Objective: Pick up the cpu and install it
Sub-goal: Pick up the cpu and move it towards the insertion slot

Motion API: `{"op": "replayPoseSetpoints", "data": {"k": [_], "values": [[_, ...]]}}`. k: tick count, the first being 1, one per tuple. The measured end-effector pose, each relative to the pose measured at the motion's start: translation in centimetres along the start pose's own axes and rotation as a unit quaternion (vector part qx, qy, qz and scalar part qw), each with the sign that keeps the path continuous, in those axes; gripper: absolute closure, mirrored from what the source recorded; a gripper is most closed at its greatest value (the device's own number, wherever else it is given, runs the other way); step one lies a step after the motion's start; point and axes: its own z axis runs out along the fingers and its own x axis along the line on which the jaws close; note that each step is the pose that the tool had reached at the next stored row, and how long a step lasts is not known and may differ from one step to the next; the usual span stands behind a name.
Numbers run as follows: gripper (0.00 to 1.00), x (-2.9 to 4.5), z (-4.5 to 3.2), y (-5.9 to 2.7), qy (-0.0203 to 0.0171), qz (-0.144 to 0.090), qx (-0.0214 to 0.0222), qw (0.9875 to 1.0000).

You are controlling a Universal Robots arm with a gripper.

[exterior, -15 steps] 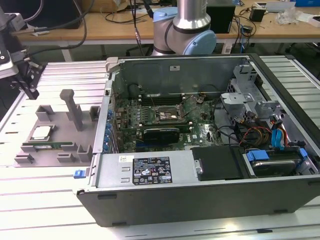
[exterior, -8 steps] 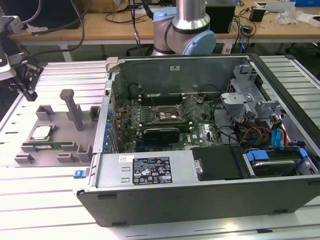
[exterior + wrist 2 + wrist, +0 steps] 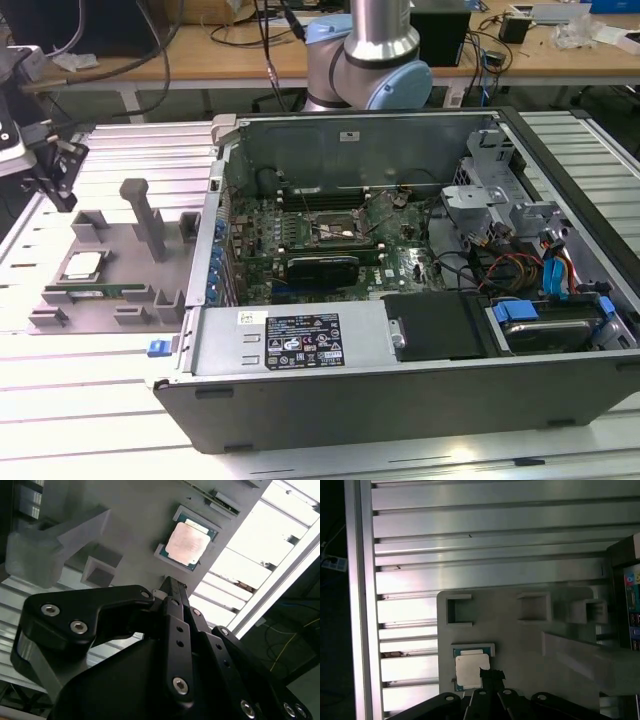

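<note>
**A:** Which step is judged to be in hand?

**B:** The pick-up, at its approach. The cpu (image 3: 82, 265), a small flat square chip with a shiny silver-grey metal top and a thin green rim, is seen lying in a square nest of the light grey plastic holder plate (image 3: 120, 262). It is not yet lifted.

**A:** How is the arm posed?

**B:** The black metal gripper (image 3: 171, 584) is held over the plate and pointed down at it. In both wrist views its tip is seen just beside one edge of the chip. The jaws are drawn close together and nothing is held between them. The chip is not touched.

**A:** What is called for by the next move?

**B:** It is judged that the jaws must be opened wider than the chip, centred over it and lowered squarely, so that the thin rim is not tilted. The open dark grey metal computer case (image 3: 400, 400), with its square black-and-metal socket frame (image 3: 335, 232), stands just beside the plate.
</note>
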Motion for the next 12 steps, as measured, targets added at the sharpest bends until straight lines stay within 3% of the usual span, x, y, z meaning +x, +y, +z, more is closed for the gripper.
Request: {"op": "replayPoseSetpoints", "data": {"k": [5,12], "values": [[0.89,0.33,1.26,-0.49,-0.0004,0.000,0.0000,1.0000],[0.89,1.00,2.41,-0.61,-0.0010,0.000,-0.0001,1.0000]]}}
